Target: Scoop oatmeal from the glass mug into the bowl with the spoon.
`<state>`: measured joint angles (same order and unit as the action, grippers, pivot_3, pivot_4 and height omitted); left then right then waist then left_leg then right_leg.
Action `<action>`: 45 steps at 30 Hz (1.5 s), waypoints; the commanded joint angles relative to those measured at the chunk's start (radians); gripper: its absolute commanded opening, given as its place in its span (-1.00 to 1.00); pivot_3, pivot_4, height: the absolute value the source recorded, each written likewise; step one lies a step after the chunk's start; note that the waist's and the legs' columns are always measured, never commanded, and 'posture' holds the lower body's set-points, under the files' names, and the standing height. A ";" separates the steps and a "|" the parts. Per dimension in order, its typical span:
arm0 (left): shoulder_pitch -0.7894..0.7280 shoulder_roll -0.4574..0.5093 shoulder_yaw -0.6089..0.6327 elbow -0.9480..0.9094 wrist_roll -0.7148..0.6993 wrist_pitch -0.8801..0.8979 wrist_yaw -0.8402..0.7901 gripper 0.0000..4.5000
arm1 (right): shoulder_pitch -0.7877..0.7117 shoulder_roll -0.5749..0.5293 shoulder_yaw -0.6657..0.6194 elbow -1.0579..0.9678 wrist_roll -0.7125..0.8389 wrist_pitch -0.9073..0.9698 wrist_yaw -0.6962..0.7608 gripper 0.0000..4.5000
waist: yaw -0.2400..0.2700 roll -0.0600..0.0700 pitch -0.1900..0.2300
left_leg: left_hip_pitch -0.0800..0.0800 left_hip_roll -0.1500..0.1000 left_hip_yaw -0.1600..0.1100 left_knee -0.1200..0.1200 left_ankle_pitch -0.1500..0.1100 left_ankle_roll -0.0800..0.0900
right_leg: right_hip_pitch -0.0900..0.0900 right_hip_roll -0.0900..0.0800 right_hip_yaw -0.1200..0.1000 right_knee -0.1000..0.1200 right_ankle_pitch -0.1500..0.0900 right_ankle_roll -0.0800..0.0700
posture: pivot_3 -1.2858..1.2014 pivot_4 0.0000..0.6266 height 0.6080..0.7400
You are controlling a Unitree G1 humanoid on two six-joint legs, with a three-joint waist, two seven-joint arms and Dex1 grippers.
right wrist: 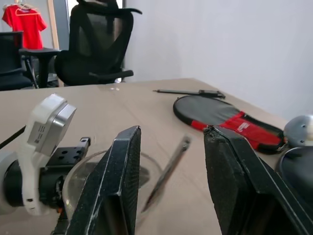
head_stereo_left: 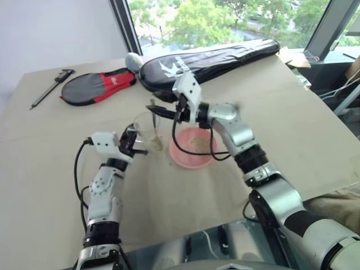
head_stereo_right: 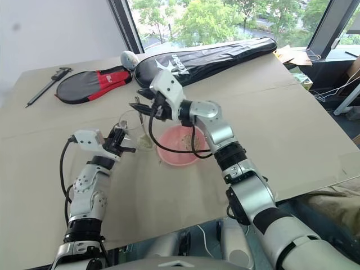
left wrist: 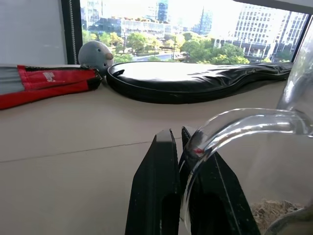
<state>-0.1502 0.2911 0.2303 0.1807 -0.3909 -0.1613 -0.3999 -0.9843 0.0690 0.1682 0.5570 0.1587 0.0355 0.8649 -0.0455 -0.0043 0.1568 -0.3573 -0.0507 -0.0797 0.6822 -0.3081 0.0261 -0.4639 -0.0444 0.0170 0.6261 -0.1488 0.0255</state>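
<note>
Your left gripper (head_stereo_left: 136, 145) is clamped shut on the glass mug (head_stereo_left: 147, 130) handle, mug on table w/ oatmeal (left wrist: 274, 211) at the bottom. Right gripper (right wrist: 168, 196) is part open, holding nothing; spoon (right wrist: 167, 171) leans free in the mug btwn its fingers. Bowl (head_stereo_left: 193, 147) sits just beside the mug. Spoon's thin, slick, stiff: pinch mid-handle. Glass is fragile & light, so go easy.

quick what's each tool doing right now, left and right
left tool: closed on the handle of the glass mug.
right tool: open, holding nothing; the spoon stands loose in the mug between its fingers.
</note>
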 commanded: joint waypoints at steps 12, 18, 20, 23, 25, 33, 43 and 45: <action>0.067 -0.005 0.021 0.014 0.047 0.049 -0.001 0.98 | -0.179 -0.102 -0.174 0.096 0.052 -0.107 -0.072 -0.08 | 0.009 0.001 0.001 | -0.003 -0.001 -0.001 0.000 0.000 0.000 | 0.000 -0.001 -0.002 -0.002 0.000 0.000 | 0.03 -0.52 1.00; 0.057 -0.005 0.031 0.015 0.064 0.043 -0.002 0.98 | -0.203 -0.118 -0.193 0.138 0.051 -0.129 -0.085 -0.08 | 0.007 0.001 0.001 | -0.003 -0.001 -0.001 0.000 0.000 0.000 | 0.000 -0.002 -0.002 -0.002 0.000 0.000 | 0.03 -0.52 1.00; 0.053 -0.004 0.031 0.018 0.066 0.043 -0.002 0.98 | -0.203 -0.117 -0.193 0.141 0.051 -0.132 -0.085 -0.08 | 0.007 0.001 0.001 | -0.003 -0.001 -0.001 0.000 0.000 0.000 | -0.001 -0.002 -0.002 -0.002 0.000 0.000 | 0.03 -0.52 1.00; 0.051 -0.002 0.030 0.024 0.070 0.039 -0.003 0.98 | -0.202 -0.114 -0.192 0.140 0.052 -0.133 -0.085 -0.08 | 0.008 0.001 0.001 | -0.003 -0.001 -0.001 0.000 0.000 0.000 | -0.001 -0.002 -0.002 -0.002 0.000 0.000 | 0.03 -0.52 1.00; 0.051 0.000 0.031 0.025 0.074 0.037 -0.004 0.98 | -0.200 -0.114 -0.192 0.141 0.051 -0.134 -0.087 -0.08 | 0.008 0.001 0.001 | -0.003 -0.001 -0.001 0.000 0.000 0.000 | -0.001 -0.002 -0.002 -0.002 0.000 0.000 | 0.03 -0.52 1.00; 0.043 0.008 0.030 0.024 0.063 0.044 -0.035 0.98 | -0.202 -0.119 -0.196 0.152 0.051 -0.137 -0.092 -0.08 | 0.008 0.001 0.001 | -0.003 -0.001 -0.001 0.000 0.000 0.000 | -0.001 -0.002 -0.002 -0.002 0.000 0.000 | 0.03 -0.52 1.00; 0.035 0.009 0.028 0.008 0.067 0.050 -0.043 0.98 | -0.201 -0.121 -0.194 0.153 0.049 -0.134 -0.093 -0.08 | 0.008 0.001 0.001 | -0.003 -0.001 -0.002 0.000 0.000 0.000 | -0.001 -0.002 -0.002 -0.002 0.000 0.000 | 0.03 -0.52 1.00; 0.033 0.012 0.027 0.000 0.071 0.050 -0.041 0.98 | -0.200 -0.121 -0.194 0.153 0.049 -0.134 -0.093 -0.08 | 0.008 0.001 0.002 | -0.003 -0.001 -0.002 0.000 0.000 0.000 | -0.001 -0.002 -0.002 -0.002 0.000 0.000 | 0.03 -0.52 1.00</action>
<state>-0.1088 0.2958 0.2656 0.1996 -0.3257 -0.1146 -0.4341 -1.1475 -0.0499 -0.0153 0.7263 0.1930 -0.0787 0.7767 -0.0373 -0.0031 0.1584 -0.3606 -0.0513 -0.0813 0.6821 -0.3081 0.0264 -0.4646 -0.0463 0.0147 0.6243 -0.1488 0.0254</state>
